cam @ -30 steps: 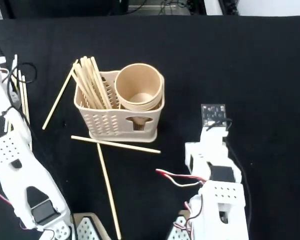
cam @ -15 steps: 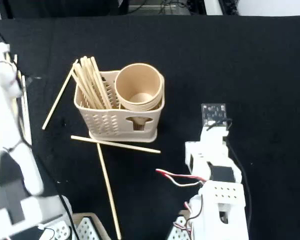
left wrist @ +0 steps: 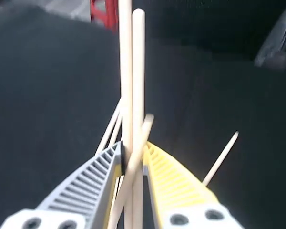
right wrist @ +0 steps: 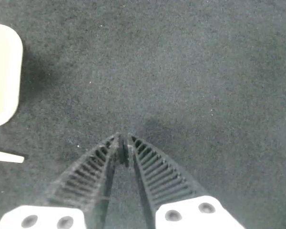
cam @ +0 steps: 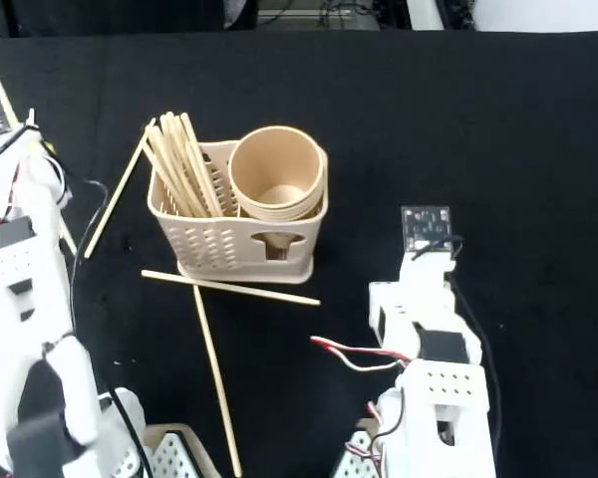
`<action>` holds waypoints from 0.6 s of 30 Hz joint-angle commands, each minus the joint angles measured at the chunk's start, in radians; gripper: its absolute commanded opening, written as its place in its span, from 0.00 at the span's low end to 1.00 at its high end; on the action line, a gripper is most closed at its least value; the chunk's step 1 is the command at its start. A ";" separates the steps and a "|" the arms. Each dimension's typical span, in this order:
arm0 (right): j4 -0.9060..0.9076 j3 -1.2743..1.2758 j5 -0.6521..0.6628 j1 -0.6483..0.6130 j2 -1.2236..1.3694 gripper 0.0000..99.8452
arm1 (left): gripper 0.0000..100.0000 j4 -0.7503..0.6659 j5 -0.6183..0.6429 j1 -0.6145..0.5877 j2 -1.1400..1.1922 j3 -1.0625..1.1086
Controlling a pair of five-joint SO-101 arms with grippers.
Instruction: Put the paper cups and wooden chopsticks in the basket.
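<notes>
Left arm (cam: pixel 25 259) raised since the earlier frame, left of the basket (cam: pixel 229 244); its left gripper (left wrist: pixel 132 157) clamps several wooden chopsticks (left wrist: pixel 138 71). Right of the basket, the right gripper (right wrist: pixel 123 143) is closed on nothing. The paper cups (cam: pixel 277 169) sit inside the basket.

Black cloth (cam: pixel 518 119) covers the table, under the right gripper (right wrist: pixel 122 143) and all round it. Red metal frame (left wrist: pixel 104 13) straight ahead of left gripper (left wrist: pixel 132 155), by the cloth's far edge. Dark cables (cam: pixel 324 14) along far edge. White surface (cam: pixel 548 12) at the far corner, well beyond right gripper.
</notes>
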 commanded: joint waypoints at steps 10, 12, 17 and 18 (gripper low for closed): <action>-0.015 -0.002 0.000 -0.014 -0.002 0.02 | 0.03 0.262 0.009 0.128 -0.678 -0.047; -0.015 -0.002 0.000 -0.014 -0.002 0.02 | 0.03 0.272 -0.015 0.148 -0.784 -0.047; -0.015 -0.002 0.000 -0.014 -0.002 0.02 | 0.03 0.270 -0.018 0.239 -0.967 -0.047; -0.015 -0.002 0.000 -0.014 -0.002 0.02 | 0.03 0.270 -0.018 0.268 -0.985 -0.047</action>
